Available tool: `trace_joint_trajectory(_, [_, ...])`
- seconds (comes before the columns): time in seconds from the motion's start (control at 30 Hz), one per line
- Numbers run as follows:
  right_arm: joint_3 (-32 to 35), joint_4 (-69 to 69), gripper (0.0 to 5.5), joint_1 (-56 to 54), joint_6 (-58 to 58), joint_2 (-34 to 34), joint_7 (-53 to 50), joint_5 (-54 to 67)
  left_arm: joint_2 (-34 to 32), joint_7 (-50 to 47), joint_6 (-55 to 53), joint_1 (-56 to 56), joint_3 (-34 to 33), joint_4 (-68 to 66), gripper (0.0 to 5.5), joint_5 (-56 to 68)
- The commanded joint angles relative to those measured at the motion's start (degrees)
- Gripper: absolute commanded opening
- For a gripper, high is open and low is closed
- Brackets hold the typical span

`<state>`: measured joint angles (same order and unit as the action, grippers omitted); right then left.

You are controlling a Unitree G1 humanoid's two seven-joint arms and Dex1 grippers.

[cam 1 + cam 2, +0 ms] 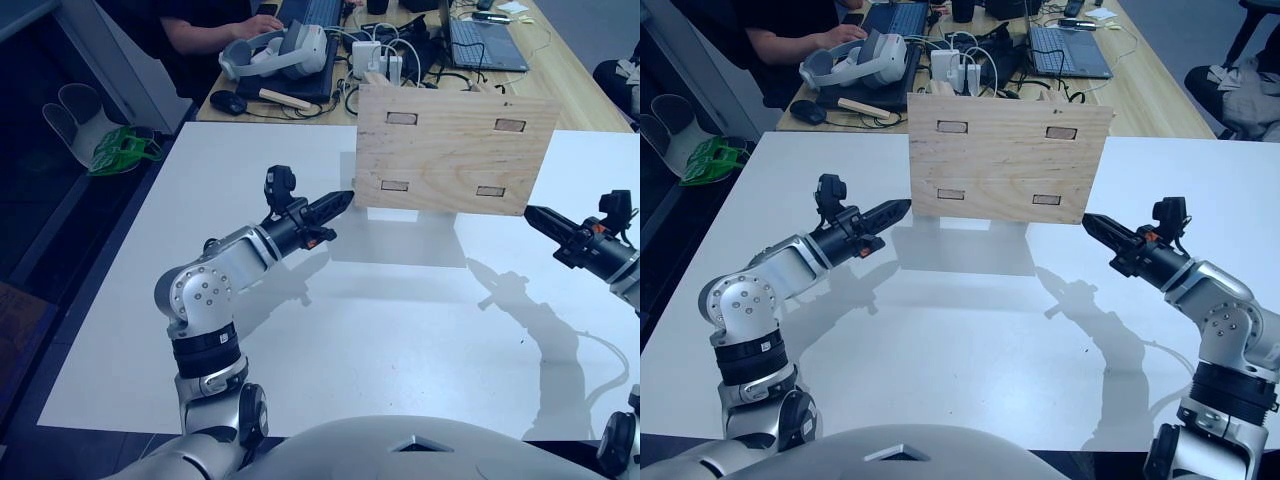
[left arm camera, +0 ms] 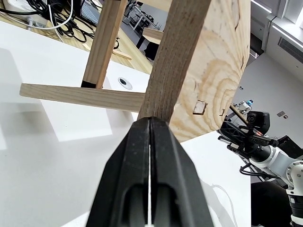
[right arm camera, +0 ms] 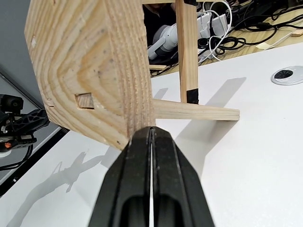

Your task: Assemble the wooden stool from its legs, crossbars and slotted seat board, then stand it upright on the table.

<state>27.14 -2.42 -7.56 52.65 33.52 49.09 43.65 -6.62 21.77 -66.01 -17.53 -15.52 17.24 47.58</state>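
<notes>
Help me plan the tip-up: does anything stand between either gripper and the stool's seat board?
Nothing visible does. The shut left gripper sits by the seat board at its lower left corner, the shut right gripper at its lower right corner.

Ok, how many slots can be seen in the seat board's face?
4, one near each corner of the seat board: upper-left slot, upper-right slot, lower-left slot, lower-right slot. None looks hidden.

Left gripper, right gripper, seemingly closed
</notes>
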Motion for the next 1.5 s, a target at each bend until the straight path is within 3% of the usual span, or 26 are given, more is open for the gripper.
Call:
trace_joint_trajectory(0.03, [-3.37, -2.88, 0.0, -3.66, 1.47, -2.66, 2.58, 5.87, 3.85, 2.08, -1.9, -3.44, 4.57, 0.87, 0.02, 6.22])
trace_joint_trajectory(1.5, [-0.49, -2.14, 0.0, -6.22, 1.91, -3.96, -2.11, 11.36, 3.23, -3.27, 2.38, -4.64, 3.8, -0.26, 0.02, 14.31])
